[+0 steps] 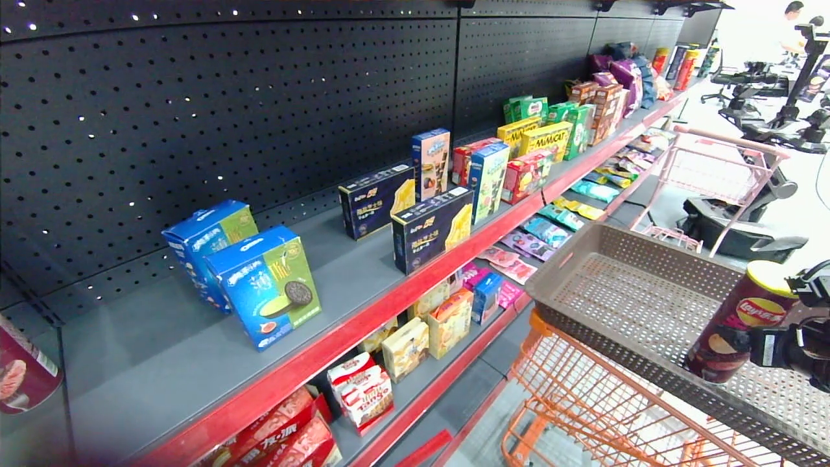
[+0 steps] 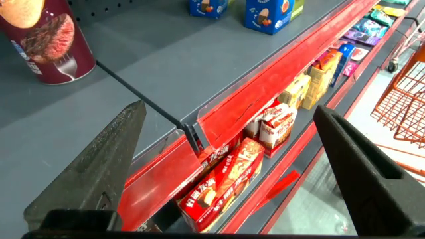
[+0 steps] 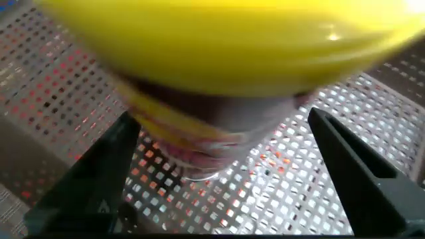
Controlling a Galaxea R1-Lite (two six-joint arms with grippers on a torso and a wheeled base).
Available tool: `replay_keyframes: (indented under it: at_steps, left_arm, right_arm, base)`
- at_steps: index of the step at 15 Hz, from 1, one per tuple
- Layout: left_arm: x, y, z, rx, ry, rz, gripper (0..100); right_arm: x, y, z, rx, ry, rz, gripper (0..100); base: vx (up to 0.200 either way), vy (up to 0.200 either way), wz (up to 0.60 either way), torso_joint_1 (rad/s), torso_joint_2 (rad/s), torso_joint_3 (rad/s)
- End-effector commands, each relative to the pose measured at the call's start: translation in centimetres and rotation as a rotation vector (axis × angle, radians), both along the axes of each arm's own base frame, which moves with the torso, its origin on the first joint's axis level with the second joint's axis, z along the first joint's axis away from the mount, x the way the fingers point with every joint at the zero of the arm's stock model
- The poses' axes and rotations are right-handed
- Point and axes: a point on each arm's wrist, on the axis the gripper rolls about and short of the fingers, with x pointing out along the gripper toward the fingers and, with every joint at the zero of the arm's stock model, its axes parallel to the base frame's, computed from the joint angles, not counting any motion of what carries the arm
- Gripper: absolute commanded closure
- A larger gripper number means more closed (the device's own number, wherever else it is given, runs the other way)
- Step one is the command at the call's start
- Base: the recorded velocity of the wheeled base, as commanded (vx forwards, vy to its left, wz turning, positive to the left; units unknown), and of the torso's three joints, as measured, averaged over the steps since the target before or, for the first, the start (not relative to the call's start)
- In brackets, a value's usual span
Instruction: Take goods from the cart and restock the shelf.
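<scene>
A black perforated metal back wall (image 1: pixel 259 97) runs into the distance. In the aisle alongside it, a small pink wire trolley (image 1: pixel 713 172) stands on a brightly lit, pale glossy floor (image 1: pixel 804 214).

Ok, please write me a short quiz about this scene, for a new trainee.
1. True or false: the left gripper is open and holds nothing.
2. The lid of the chips can at the right gripper is: A yellow, B green, C white?
3. Fill in: the perforated basket rests on the ___ cart.
Key: 1 true; 2 A; 3 orange.
</scene>
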Motion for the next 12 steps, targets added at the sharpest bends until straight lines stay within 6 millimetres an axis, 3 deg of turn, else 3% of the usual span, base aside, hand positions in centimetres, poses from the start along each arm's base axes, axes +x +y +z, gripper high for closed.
replay_keyframes:
  at_steps: [1,6,12]
  left_arm:
    - [0.0,0.0,0.0,0.000,0.000,0.000,0]
    - [0.0,0.0,0.0,0.000,0.000,0.000,0]
    - [0.0,0.0,0.0,0.000,0.000,0.000,0]
  right_arm:
    - [0.3,0.0,-0.4,-0.009,0.016,0.031,0]
    - [1.0,0.0,-0.6,-0.016,0.001,0.079,0]
    - [4.9,-0.6,-2.0,-0.021,-0.006,0.172,0]
  base:
    - [0.000,0.000,0.00,0.000,0.00,0.000]
    - [0.000,0.000,0.00,0.000,0.00,0.000]
    - [0.000,0.000,0.00,0.000,0.00,0.000]
